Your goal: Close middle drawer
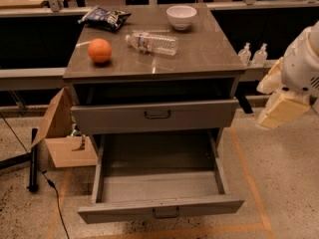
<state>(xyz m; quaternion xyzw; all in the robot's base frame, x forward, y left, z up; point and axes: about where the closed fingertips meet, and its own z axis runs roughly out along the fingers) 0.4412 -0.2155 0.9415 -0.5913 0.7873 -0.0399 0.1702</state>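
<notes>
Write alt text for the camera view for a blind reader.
The middle drawer of a grey cabinet stands pulled far out and empty; the top drawer is slightly open. The robot's gripper hangs at the view's right edge, touching nothing. On top lie an orange, a tipped water bottle, a white bowl and a snack bag.

Cabinet top (209,51) with orange (99,50), bottle (152,42), bowl (181,17), bag (104,18); end effector (279,106) right
</notes>
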